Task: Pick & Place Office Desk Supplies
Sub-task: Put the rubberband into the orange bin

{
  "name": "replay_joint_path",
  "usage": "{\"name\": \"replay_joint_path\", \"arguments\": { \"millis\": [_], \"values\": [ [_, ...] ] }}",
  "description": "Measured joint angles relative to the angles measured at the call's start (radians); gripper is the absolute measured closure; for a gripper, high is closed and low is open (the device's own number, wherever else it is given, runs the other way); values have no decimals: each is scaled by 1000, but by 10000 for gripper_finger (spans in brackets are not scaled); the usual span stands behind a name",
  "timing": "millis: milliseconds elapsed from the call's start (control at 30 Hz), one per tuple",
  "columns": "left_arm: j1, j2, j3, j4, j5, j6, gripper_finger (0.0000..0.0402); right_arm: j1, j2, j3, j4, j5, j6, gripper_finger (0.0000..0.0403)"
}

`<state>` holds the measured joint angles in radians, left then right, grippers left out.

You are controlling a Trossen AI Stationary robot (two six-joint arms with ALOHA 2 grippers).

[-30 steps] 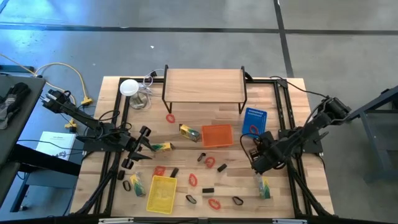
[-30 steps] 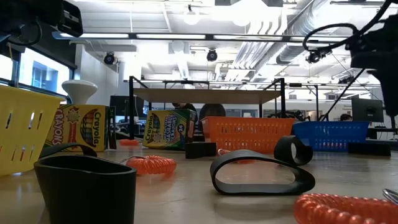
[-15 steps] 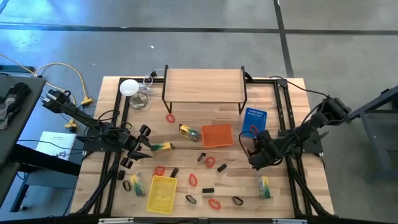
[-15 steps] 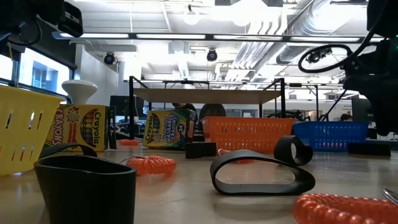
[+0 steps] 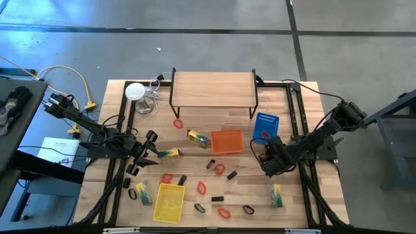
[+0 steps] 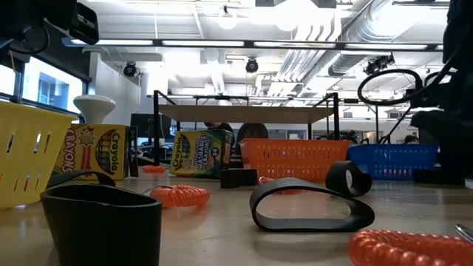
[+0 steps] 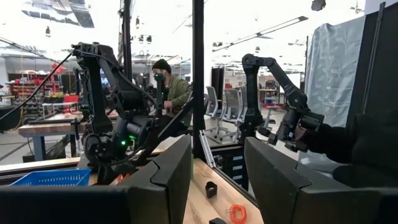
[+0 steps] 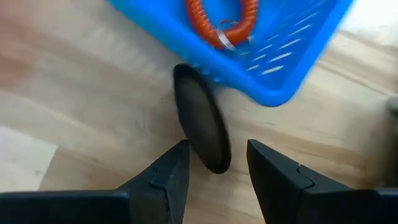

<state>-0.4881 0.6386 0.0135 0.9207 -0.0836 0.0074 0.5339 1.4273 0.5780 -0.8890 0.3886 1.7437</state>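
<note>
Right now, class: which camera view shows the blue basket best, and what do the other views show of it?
The right wrist view: the blue basket is large at the top, a red coil inside. The high view shows it whole but small; the low view only its side; the left wrist view a corner.

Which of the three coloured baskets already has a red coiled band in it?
The blue plastic basket, near the right gripper: a red coiled band lies inside it. The orange plastic basket and yellow plastic basket show none.
</note>
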Motion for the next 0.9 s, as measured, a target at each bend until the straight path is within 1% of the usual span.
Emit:
{"name": "replay_joint_path", "arguments": {
  "millis": [133,267,400,467,533,700,833,900],
  "values": [
    [0,0,0,0,0,0,256,1,-4,-36,95,17,-112,254],
    [0,0,0,0,0,0,256,1,-3,-47,108,49,-118,254],
    [0,0,0,0,0,0,256,1,-2,-47,111,55,-123,261],
    [0,0,0,0,0,0,256,1,-2,-47,114,56,-125,276],
    [0,0,0,0,0,0,256,0,-2,-47,116,57,-144,301],
    [0,0,0,0,0,0,256,-1,-2,-48,118,22,-184,388],
    [0,0,0,0,0,0,256,-1,-1,-40,114,12,-198,397],
    [0,0,0,0,0,0,256,-2,1,-17,102,-12,-219,398]
  ]
}}
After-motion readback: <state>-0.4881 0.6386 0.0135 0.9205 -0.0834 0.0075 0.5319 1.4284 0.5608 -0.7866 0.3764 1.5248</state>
